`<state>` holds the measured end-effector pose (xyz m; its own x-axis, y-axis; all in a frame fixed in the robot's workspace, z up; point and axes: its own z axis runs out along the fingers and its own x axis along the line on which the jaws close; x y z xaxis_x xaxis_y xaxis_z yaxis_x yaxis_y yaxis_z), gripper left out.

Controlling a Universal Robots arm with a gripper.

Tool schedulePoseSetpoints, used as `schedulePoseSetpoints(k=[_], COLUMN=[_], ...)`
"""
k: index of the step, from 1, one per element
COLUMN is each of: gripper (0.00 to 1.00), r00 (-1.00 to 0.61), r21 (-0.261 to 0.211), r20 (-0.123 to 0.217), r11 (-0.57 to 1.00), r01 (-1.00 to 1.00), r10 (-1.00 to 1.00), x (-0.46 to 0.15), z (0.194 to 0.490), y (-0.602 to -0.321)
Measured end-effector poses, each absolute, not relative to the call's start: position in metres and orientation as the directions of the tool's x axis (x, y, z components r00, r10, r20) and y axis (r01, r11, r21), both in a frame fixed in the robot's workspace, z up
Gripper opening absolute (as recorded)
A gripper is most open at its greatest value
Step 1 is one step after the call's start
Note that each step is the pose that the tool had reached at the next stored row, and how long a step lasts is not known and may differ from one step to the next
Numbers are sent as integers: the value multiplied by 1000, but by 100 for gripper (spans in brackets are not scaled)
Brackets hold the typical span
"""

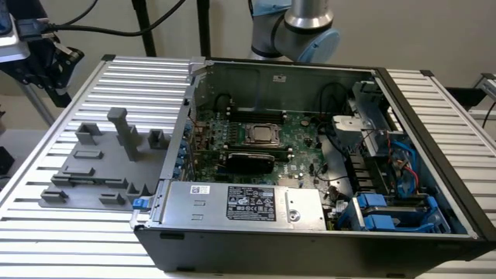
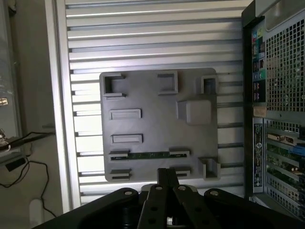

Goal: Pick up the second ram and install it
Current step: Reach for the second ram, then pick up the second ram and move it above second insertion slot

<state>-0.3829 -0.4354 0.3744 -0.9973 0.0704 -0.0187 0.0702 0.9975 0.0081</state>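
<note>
A thin ram stick (image 2: 147,154) rests edge-up in a pair of slots on the grey fixture plate (image 2: 157,129), near the plate's edge closest to my gripper. In the wrist view my gripper (image 2: 167,172) hangs well above the plate with its two fingers pressed together and nothing between them. The same grey fixture plate (image 1: 93,174) lies on the table at the exterior view's left, beside the open computer case (image 1: 310,145). Inside the case lies the motherboard (image 1: 263,136) with its processor socket.
A tall grey post (image 1: 124,131) and several low blocks rise from the fixture plate. The case's rear wall (image 2: 276,95) stands close beside the plate. The robot arm's joint (image 1: 306,29) is behind the case. Cables and a stand (image 1: 39,52) are at the exterior view's left.
</note>
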Motion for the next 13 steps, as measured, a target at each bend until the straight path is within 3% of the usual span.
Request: schedulePoseSetpoints(k=[13], gripper=[11], r00=[-997], r21=[8], r20=[-19], r11=[997], r01=[70], r10=[70], x=[-383], z=[374], y=[-435])
